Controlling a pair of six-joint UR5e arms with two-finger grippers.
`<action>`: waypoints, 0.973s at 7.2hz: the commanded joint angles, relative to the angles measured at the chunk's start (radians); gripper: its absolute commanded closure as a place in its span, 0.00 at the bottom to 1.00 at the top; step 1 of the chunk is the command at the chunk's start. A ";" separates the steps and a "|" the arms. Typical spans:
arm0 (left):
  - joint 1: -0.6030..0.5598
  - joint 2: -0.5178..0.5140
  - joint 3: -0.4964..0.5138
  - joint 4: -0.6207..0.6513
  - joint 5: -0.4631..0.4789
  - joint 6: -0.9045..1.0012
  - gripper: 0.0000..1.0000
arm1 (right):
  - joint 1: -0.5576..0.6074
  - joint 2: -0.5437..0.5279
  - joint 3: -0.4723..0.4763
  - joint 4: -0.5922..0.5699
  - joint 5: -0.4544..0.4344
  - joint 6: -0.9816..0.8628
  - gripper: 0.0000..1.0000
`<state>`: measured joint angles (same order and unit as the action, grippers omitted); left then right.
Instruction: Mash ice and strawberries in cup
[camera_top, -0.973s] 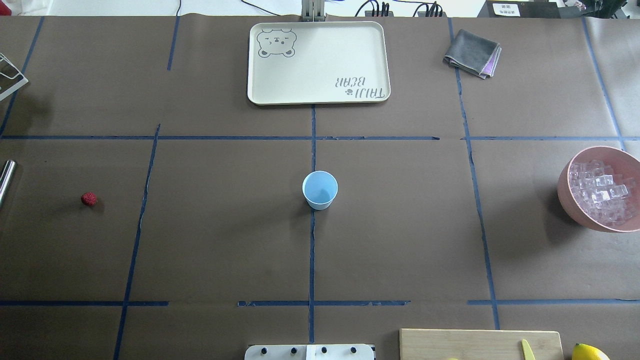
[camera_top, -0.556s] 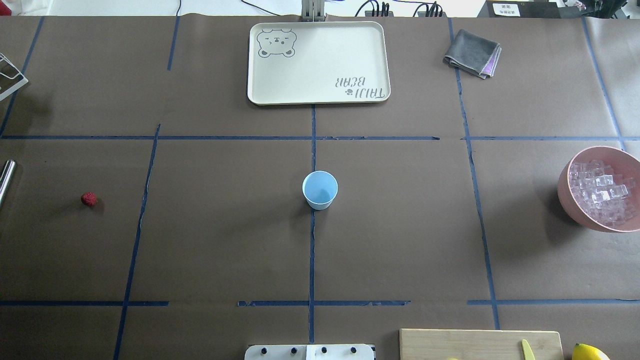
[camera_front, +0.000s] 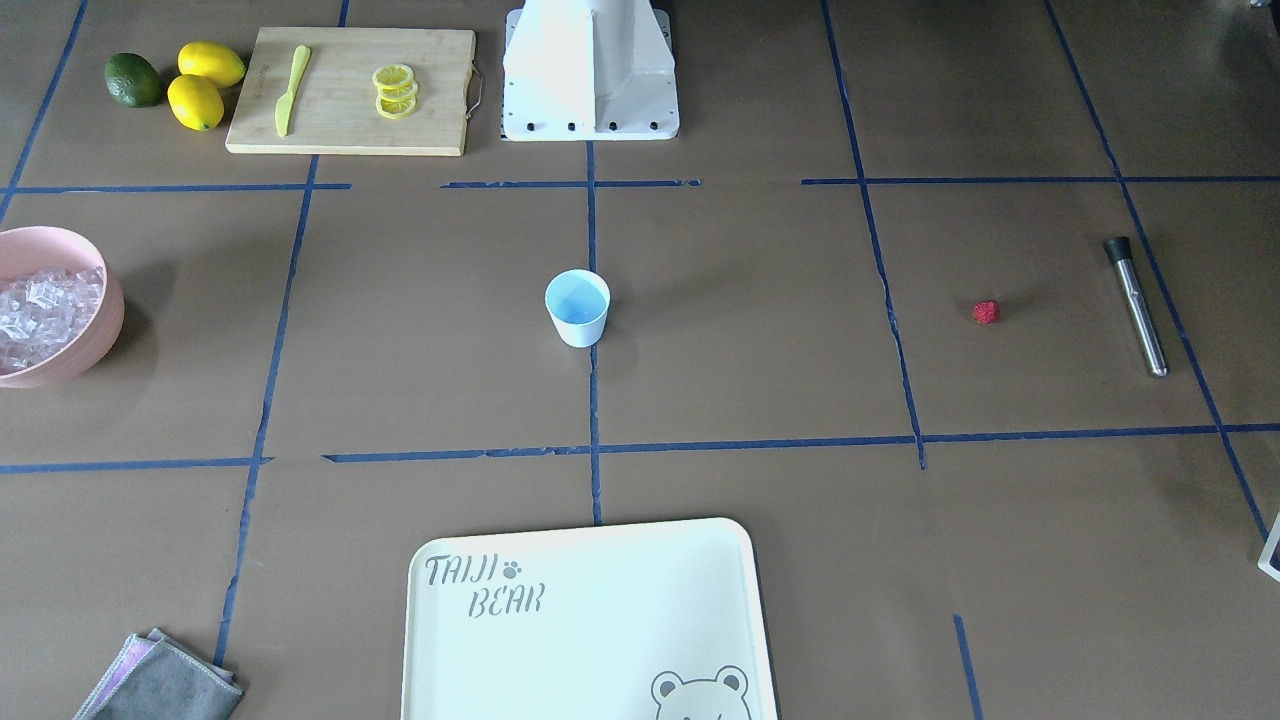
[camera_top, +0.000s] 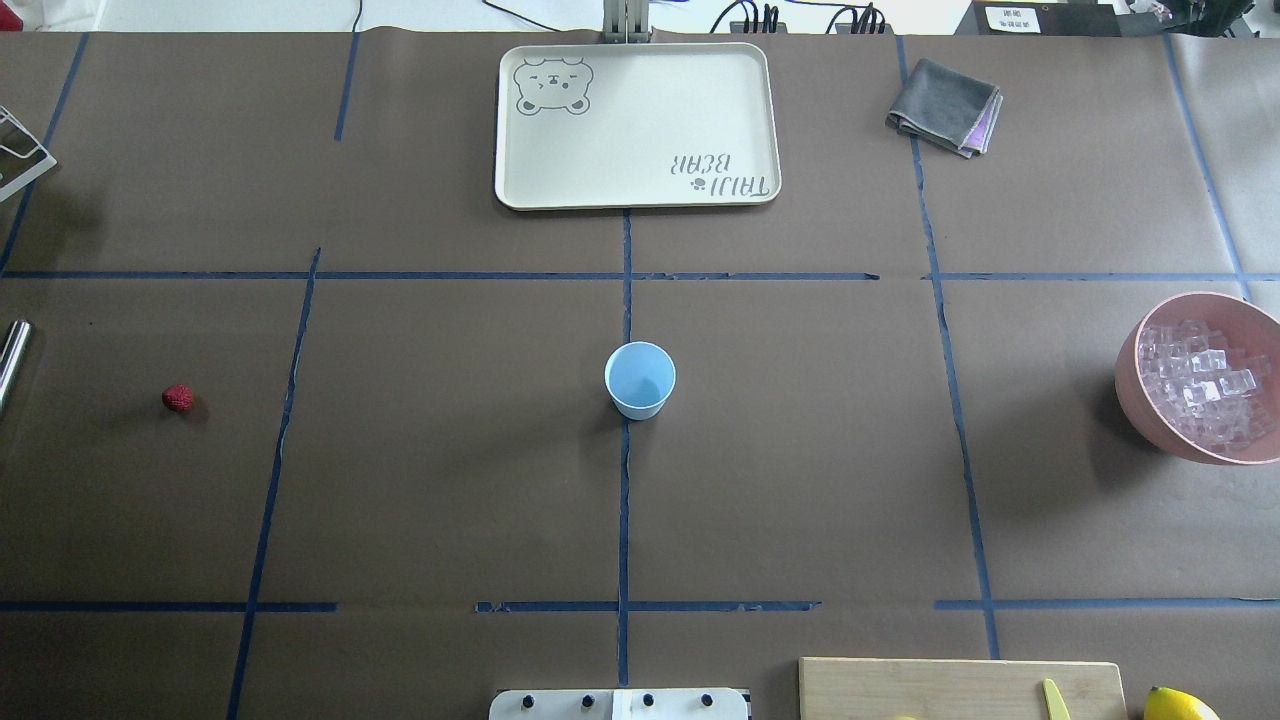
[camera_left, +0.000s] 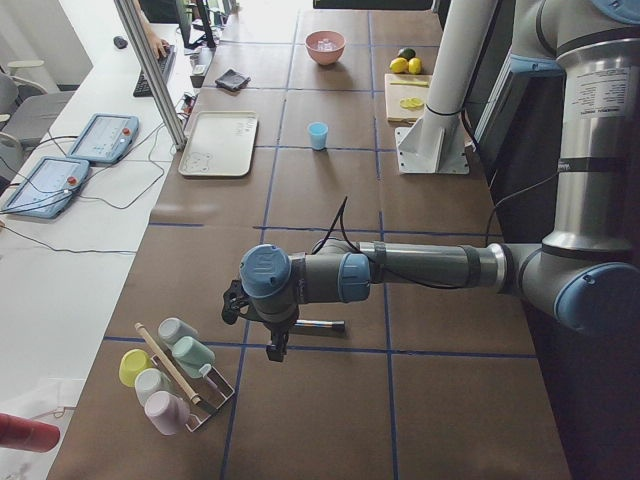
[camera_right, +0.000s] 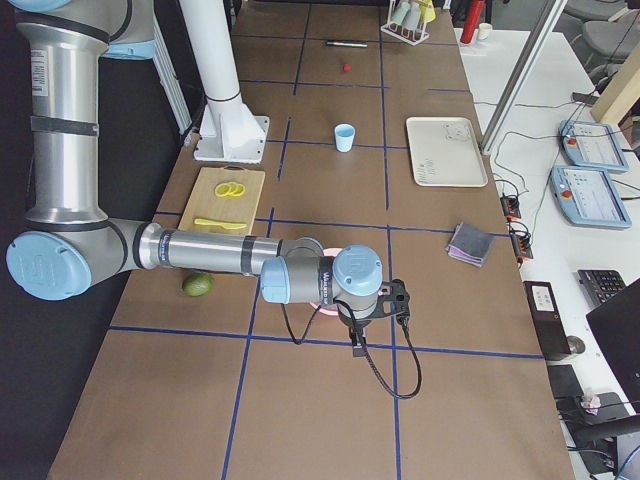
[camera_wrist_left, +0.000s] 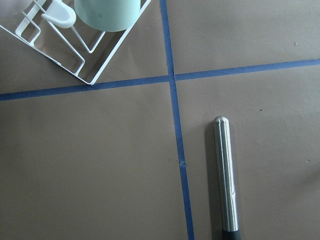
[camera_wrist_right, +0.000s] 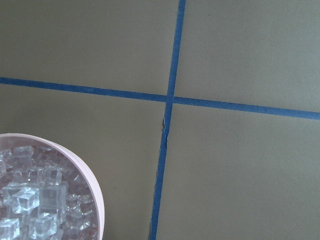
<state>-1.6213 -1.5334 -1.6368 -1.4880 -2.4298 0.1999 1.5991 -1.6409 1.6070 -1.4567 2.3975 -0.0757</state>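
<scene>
The pale-blue cup (camera_top: 640, 380) stands upright and empty at the table's middle, also in the front view (camera_front: 577, 307). One small red strawberry (camera_top: 178, 398) lies far to the left (camera_front: 986, 312). Clear ice cubes (camera_top: 1205, 385) fill a pink bowl (camera_top: 1135, 395) at the right edge, and show in the right wrist view (camera_wrist_right: 35, 200). My left gripper (camera_left: 273, 348) hangs over the table's left part above a steel rod (camera_wrist_left: 225, 175). My right gripper (camera_right: 357, 340) hangs by the pink bowl. I cannot tell whether either is open or shut.
A cream tray (camera_top: 520, 190) and a grey cloth (camera_top: 943, 107) lie at the far side. A cutting board (camera_front: 430, 90) with lemon slices and a yellow knife, lemons and an avocado (camera_front: 133, 80) lie near the base. A white rack of cups (camera_left: 175, 375) stands at the left end.
</scene>
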 joint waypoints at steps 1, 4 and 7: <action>0.000 0.001 -0.005 0.000 0.000 0.001 0.00 | -0.001 0.006 -0.001 -0.001 -0.014 -0.001 0.00; 0.000 -0.001 -0.006 0.000 0.000 0.001 0.00 | -0.001 0.006 0.001 -0.001 -0.009 0.000 0.00; 0.000 -0.001 -0.006 -0.002 0.002 0.001 0.00 | -0.002 0.004 0.008 0.001 -0.006 0.002 0.00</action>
<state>-1.6214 -1.5339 -1.6428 -1.4890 -2.4288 0.2009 1.5979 -1.6355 1.6101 -1.4570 2.3915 -0.0739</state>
